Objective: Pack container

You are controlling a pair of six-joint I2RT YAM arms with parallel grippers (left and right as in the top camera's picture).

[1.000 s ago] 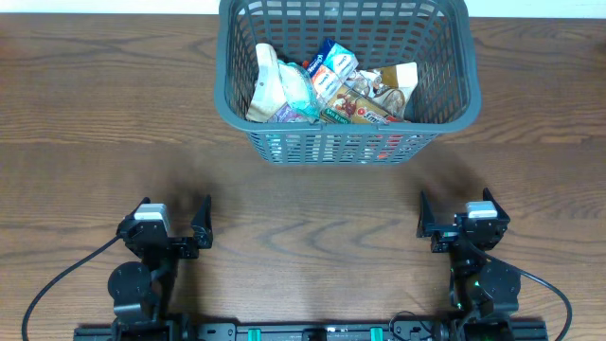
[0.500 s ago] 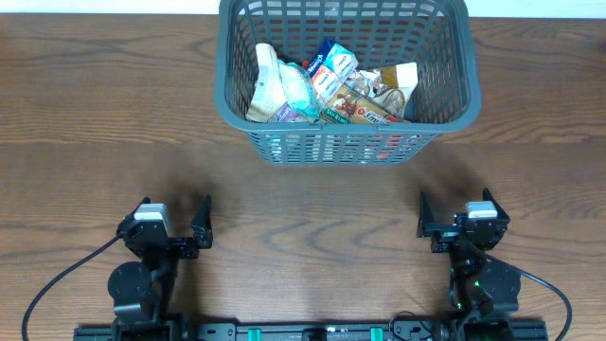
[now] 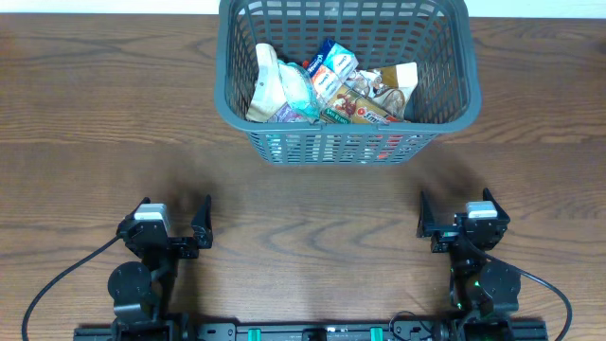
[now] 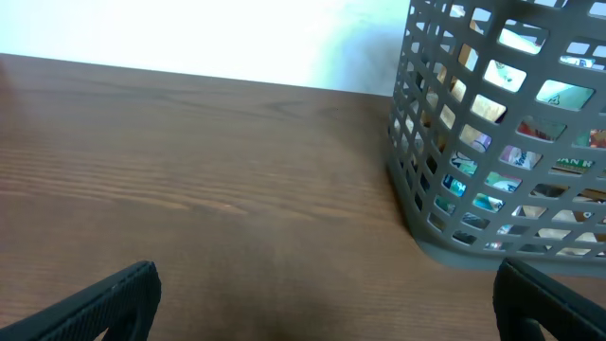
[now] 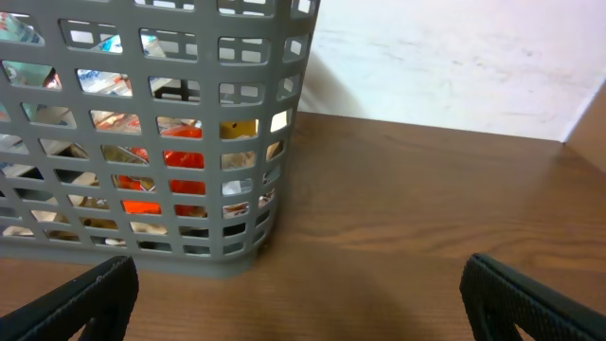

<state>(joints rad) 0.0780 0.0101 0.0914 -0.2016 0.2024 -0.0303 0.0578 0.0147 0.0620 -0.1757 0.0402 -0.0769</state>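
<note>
L fingers [image 3: 203,220] & R fingers [image 3: 424,216] both spread wide, gripping nothing, at near edge of counter [image 3: 85,114]. Container [image 3: 350,142] upright at far centre, snack pkts [image 3: 327,85] inside.

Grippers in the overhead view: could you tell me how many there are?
2. The left gripper is near left on the table, the right gripper near right, both open, short of the container.

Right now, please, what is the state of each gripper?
Left gripper: open, holding nothing.
Right gripper: open, holding nothing.
</note>
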